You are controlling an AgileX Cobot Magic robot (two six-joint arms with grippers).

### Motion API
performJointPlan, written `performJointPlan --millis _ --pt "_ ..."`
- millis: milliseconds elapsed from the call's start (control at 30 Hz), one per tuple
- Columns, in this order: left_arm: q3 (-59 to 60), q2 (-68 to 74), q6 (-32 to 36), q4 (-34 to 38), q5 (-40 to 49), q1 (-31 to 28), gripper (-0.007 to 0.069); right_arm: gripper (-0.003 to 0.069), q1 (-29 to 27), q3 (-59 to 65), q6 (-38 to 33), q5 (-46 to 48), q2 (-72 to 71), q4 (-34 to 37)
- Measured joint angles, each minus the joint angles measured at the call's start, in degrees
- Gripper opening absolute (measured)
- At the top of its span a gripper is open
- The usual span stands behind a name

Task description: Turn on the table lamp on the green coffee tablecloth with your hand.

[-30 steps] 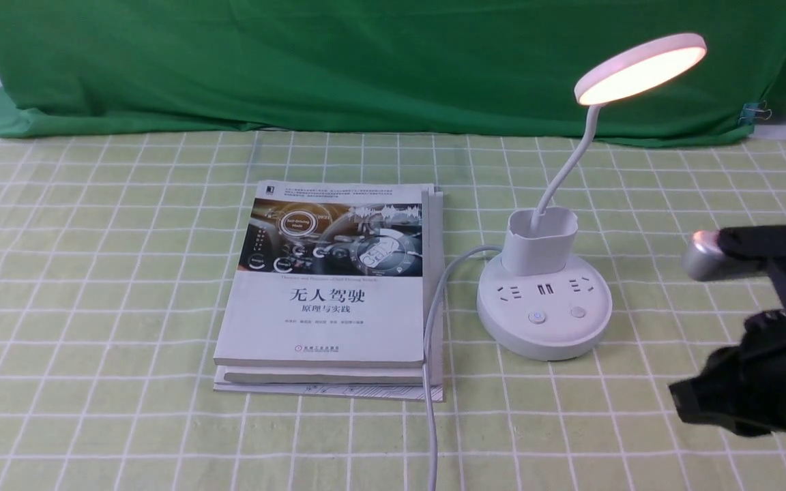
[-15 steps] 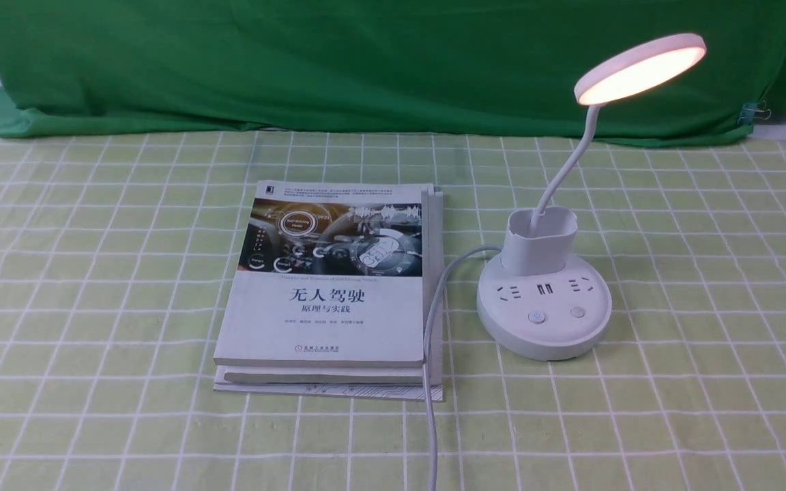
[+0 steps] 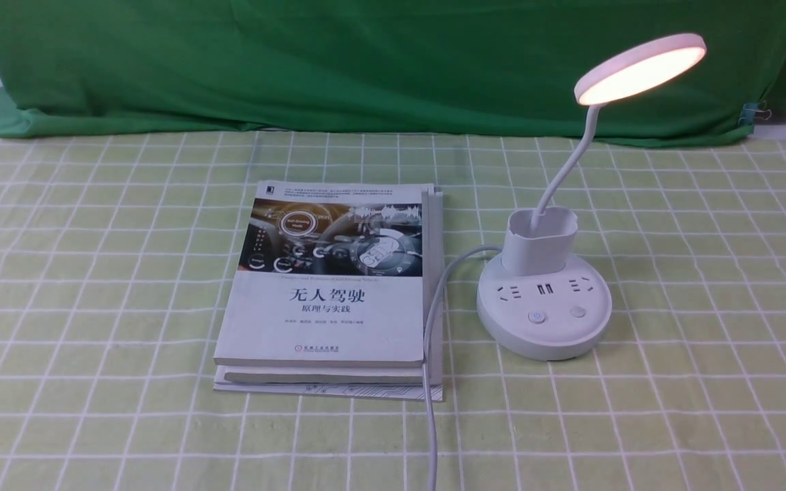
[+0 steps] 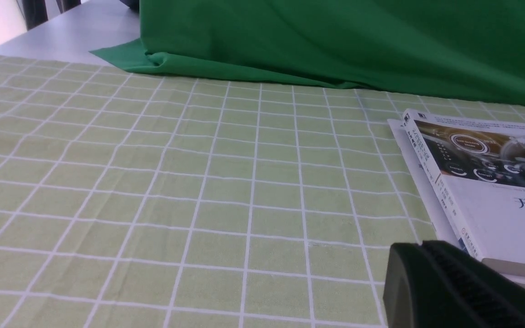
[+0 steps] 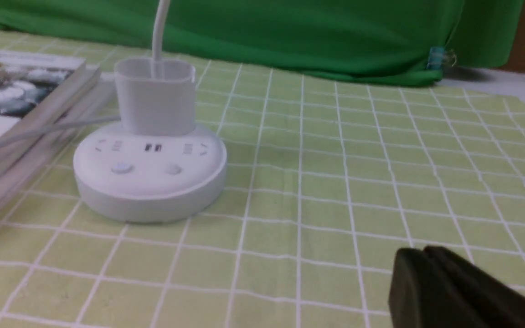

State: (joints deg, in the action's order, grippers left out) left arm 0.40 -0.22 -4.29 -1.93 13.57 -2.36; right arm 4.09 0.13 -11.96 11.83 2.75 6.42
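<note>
The white table lamp (image 3: 544, 320) stands on the green coffee tablecloth (image 3: 707, 273), right of centre. Its round head (image 3: 638, 68) glows warm. Two buttons (image 3: 537, 317) sit on the front of its base. In the front view neither arm shows. The right wrist view has the lamp base (image 5: 148, 177) a little way off from my right gripper (image 5: 422, 251), the hand, whose black jaws are pressed together with nothing in them. My left gripper (image 4: 422, 246) is shut too, low over the cloth beside the book (image 4: 495, 182).
A stack of books (image 3: 331, 286) lies left of the lamp, with the lamp's grey cord (image 3: 430, 354) running along its right edge to the near table edge. A dark green backdrop cloth (image 3: 366, 61) hangs at the back, with a clip (image 3: 754, 112) at its right end.
The black hand, which was at the right of the front view a second ago, has drawn back out of that view. The lamp stays lit and has not moved.
</note>
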Motion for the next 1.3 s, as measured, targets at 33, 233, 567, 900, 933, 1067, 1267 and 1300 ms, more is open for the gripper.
performJointPlan --millis 33,233,567,900,933,1067,1267,1300 --pt "0.0 0.0 0.0 0.0 0.0 0.0 0.0003 0.0026 0.0 0.2 0.3 1.0 -1.5 -0.2" --pt "0.0 0.0 0.0 0.0 0.0 0.0 0.0003 0.0027 0.0 0.3 0.3 2.7 -2.7 -0.5" --pt "0.0 0.0 0.0 0.0 0.0 0.0 0.0003 0.0050 0.0 0.3 0.4 2.7 -2.7 -0.5" --pt "0.0 0.0 0.0 0.0 0.0 0.0 0.0003 0.0079 0.0 0.3 0.4 2.7 -2.7 -0.6" --pt "0.0 0.0 0.0 0.0 0.0 0.0 0.0003 0.0083 0.0 0.3 0.4 2.7 -2.7 -0.6" --pt "0.0 0.0 0.0 0.0 0.0 0.0 0.0003 0.0095 0.0 0.3 0.4 2.7 -2.7 -0.6" --pt "0.0 0.0 0.0 0.0 0.0 0.0 0.0003 0.0113 0.0 0.3 0.4 2.7 -2.7 -0.6" --pt "0.0 0.0 0.0 0.0 0.0 0.0 0.0003 0.0116 0.0 0.3 0.4 2.7 -2.7 -0.6"
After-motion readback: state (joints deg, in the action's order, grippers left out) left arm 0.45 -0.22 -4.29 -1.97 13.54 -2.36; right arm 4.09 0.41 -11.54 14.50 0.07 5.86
